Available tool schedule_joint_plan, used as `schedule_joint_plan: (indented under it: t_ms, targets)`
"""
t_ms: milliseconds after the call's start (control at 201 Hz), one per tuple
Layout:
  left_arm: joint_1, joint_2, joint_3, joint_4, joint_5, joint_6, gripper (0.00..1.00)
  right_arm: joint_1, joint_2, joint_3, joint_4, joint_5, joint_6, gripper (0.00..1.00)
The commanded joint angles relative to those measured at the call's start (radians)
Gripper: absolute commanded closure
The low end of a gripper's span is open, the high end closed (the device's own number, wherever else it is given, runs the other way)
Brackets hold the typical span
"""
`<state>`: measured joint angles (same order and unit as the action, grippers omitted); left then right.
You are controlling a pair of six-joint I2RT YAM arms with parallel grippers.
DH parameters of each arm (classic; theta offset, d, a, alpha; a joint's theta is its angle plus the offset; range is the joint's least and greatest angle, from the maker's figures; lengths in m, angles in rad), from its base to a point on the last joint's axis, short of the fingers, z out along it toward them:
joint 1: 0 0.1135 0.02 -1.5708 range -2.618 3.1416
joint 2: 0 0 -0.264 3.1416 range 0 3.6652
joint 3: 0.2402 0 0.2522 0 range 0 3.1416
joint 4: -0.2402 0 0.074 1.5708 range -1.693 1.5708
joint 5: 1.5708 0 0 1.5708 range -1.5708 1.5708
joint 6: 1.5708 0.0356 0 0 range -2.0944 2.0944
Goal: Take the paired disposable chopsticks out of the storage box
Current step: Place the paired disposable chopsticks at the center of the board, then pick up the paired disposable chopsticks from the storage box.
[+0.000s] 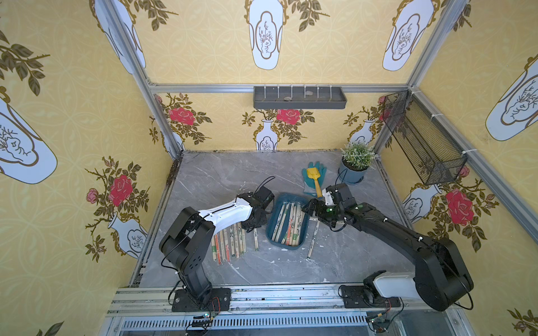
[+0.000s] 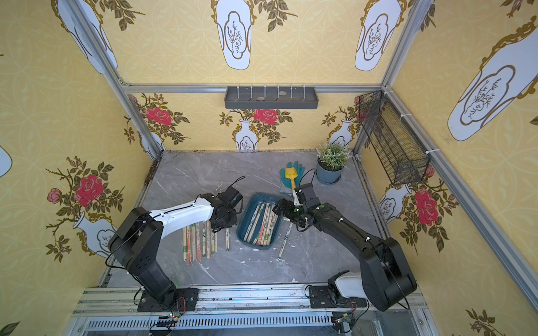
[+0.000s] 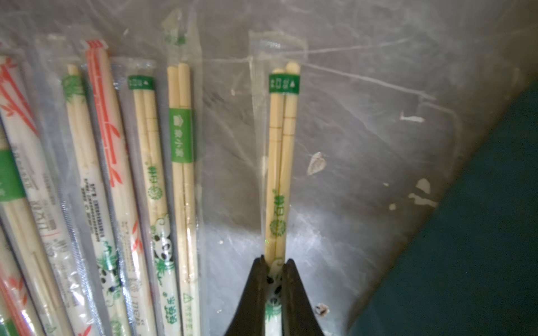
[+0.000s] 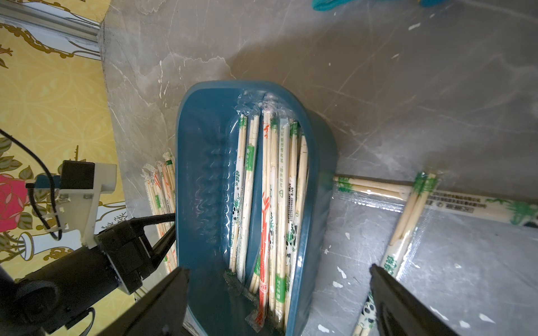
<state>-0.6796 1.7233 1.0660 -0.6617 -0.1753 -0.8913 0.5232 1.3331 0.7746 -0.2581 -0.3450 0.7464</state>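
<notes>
The teal storage box sits mid-table and holds several wrapped chopstick pairs along its right side. Left of the box, one pair with a green band lies on the table, and my left gripper is shut on its panda-printed end. Further left lies a row of several pairs. My right gripper stands open above the box's right rim, holding nothing. More pairs lie right of the box.
A teal glove with a yellow toy shovel on it lies behind the box, with a potted plant beside it. On the walls hang a grey tray and a black mesh basket.
</notes>
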Motion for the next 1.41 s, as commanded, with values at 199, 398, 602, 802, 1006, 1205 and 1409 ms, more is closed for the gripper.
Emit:
schedule_joint_plan:
  t_ms: [199,398,602,802,1006,1205,1409]
  targets:
    - [0.034,0.017,-0.034,0.013,-0.04,0.031,0.94,0.003,0.006,0.004,0.013,-0.001,-0.008,0.02]
    - [0.038,-0.006,-0.015,-0.004,-0.05,0.056,0.75,0.003,0.007,0.003,0.014,-0.001,-0.008,0.02]
    - [0.038,-0.05,0.032,-0.04,-0.054,0.082,0.64,0.003,0.009,0.003,0.017,-0.003,-0.007,0.02]
    - [0.032,-0.102,0.088,-0.034,-0.001,0.131,0.6,0.003,0.007,-0.005,0.023,-0.003,-0.008,0.03]
    - [-0.035,-0.083,0.19,0.009,0.074,0.199,0.57,0.003,0.009,-0.008,0.029,-0.004,-0.004,0.02]
    - [-0.107,0.011,0.304,0.037,0.128,0.252,0.57,0.006,0.008,-0.02,0.033,-0.004,-0.001,0.02]
    - [-0.139,0.134,0.385,0.047,0.169,0.261,0.6,0.006,-0.007,-0.029,0.028,0.005,0.0,0.02]
